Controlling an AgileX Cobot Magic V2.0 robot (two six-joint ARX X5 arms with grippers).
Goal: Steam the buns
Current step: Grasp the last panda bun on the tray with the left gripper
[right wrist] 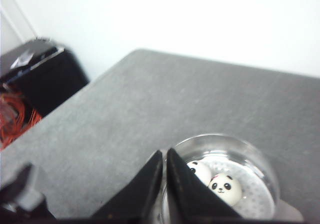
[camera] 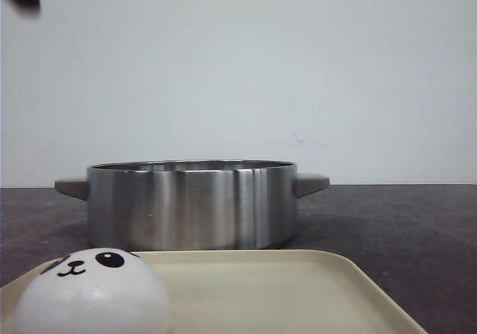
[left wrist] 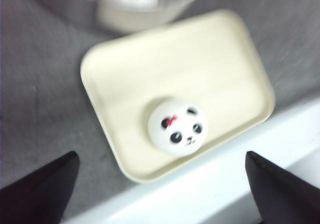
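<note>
One panda bun point(camera: 91, 291) sits at the near left of the cream tray point(camera: 298, 289); it also shows in the left wrist view point(left wrist: 177, 126) on the tray point(left wrist: 210, 64). The steel pot point(camera: 192, 203) stands behind the tray. In the right wrist view two buns point(right wrist: 225, 188) point(right wrist: 200, 171) lie on the perforated insert in the pot point(right wrist: 225, 146). My left gripper point(left wrist: 162, 184) is open and empty, high above the tray's near edge. My right gripper point(right wrist: 165, 156) is shut and empty, above the pot's rim. A fourth bun is hidden.
The grey table point(camera: 402, 222) ends at a white wall behind. A white ledge point(left wrist: 215, 184) runs along the tray's near side. A black box and orange cables point(right wrist: 25, 89) lie off the table's edge.
</note>
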